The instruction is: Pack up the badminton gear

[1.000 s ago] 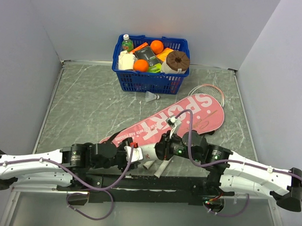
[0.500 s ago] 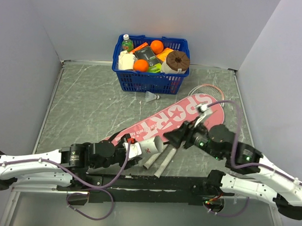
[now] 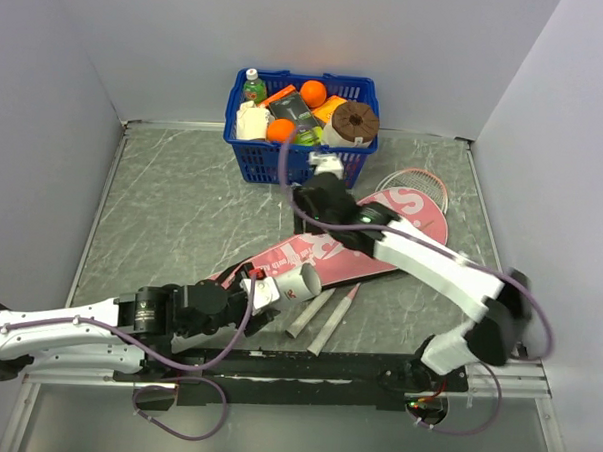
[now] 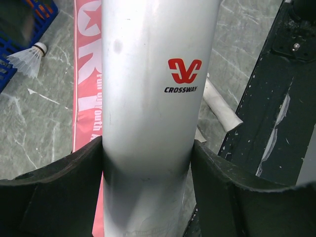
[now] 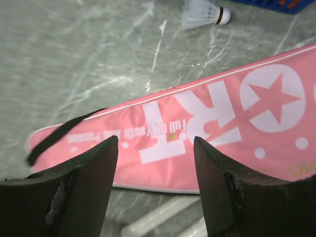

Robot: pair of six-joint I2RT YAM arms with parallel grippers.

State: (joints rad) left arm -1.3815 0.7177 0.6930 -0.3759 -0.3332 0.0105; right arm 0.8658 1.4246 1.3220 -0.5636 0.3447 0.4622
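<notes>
The left gripper (image 4: 147,148) pinches the white tube (image 4: 158,74), which juts out ahead of it. The right gripper (image 5: 154,143) hangs spread wide, empty, over the pink cover (image 5: 237,113); a shuttlecock (image 5: 203,12) lies on the surface (image 5: 74,59) beyond it.

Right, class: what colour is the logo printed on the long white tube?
Red, on the long white tube, clearest in the left wrist view.
</notes>
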